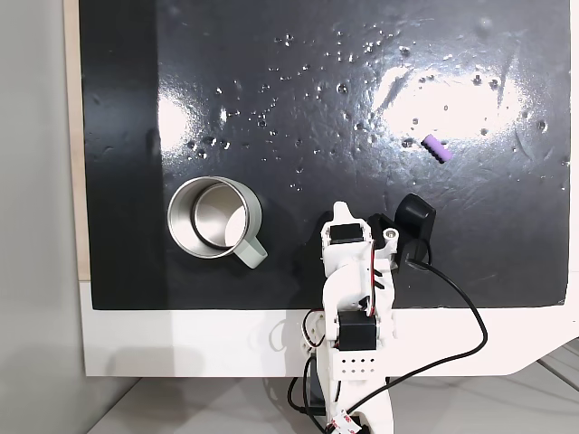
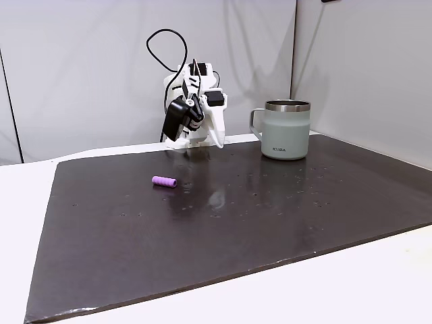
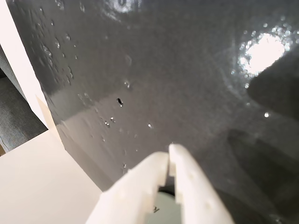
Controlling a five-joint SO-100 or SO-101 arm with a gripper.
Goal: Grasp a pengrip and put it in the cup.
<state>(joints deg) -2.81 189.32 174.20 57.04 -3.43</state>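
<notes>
Clenched with nothing between its white fingers (image 3: 187,182), the gripper (image 3: 169,150) sits at the bottom centre of the wrist view over the dark mat (image 3: 187,70), while the purple pengrip (image 1: 436,147) lies at the upper right of a fixed view, well apart from the cup (image 1: 213,218) at centre left.

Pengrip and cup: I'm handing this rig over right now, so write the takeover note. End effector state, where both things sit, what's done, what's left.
End effector: shut, empty, with the arm folded back near its base.
Pengrip: lying on the black mat, in the overhead fixed view up and to the right of the arm, untouched.
Cup: upright on the mat, left of the arm in that view, handle toward the lower right, nothing inside.
Done: nothing yet.
Left: reach out, open, grasp the pengrip, carry it over and drop it in the cup.
</notes>
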